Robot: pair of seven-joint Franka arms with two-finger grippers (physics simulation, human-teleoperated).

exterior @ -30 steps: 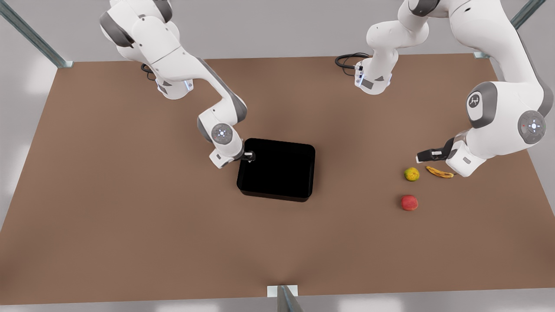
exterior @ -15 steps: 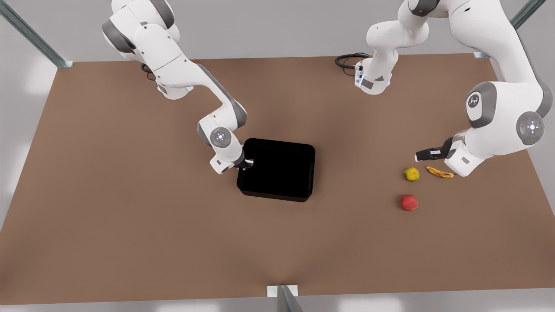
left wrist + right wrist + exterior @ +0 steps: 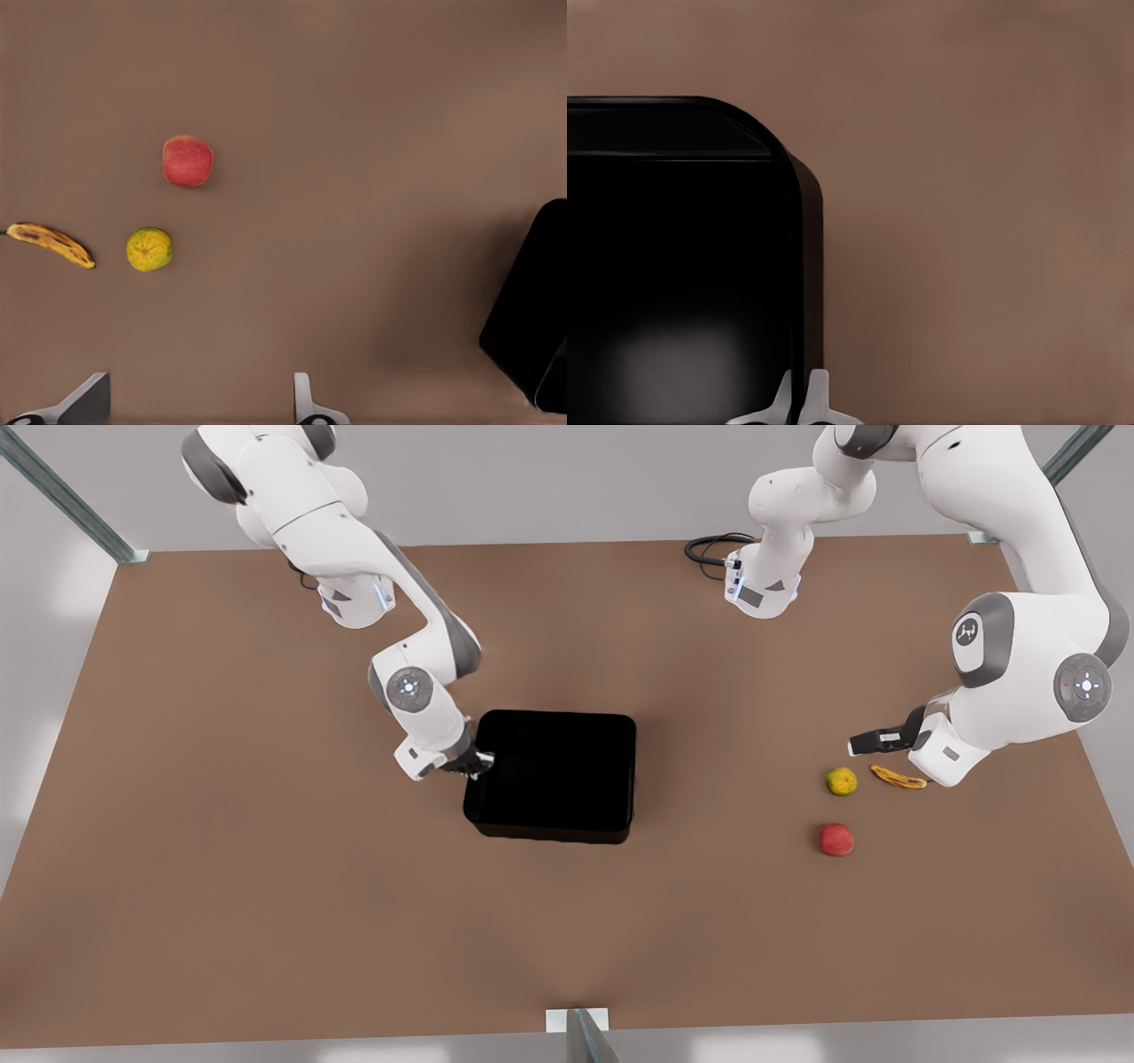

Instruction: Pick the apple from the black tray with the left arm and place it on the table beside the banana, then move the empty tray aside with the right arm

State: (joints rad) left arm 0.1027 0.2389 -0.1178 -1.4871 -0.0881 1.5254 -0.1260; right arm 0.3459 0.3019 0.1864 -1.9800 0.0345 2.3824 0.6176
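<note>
While the black tray (image 3: 551, 774) sits near the middle of the table (image 3: 266, 886) with nothing in it, my right pincer (image 3: 475, 764) is pinching its wall on the front view's left side, one finger inside and one outside, the tips (image 3: 818, 398) nearly meeting over the thin rim (image 3: 799, 266). I judge the tray to be stiff and light but glossy, so it may slide in my grip or pivot about a single pinch point; a hold at the middle of a wall, low and firm, should drag it more squarely than one near a rounded corner. Because it is low and wide, sliding it over the tabletop looks safer than lifting it.

Out toward the front view's right, the apple (image 3: 836, 839) already rests on the table, near the banana (image 3: 898, 778) and a yellow-green fruit (image 3: 842, 781), touching neither. It is small, round and smooth, likely to roll if bumped.

My left pincer (image 3: 868, 741) hangs above the table just beside the banana, fingers (image 3: 306, 403) spread wide and holding nothing; that arm waits.
</note>
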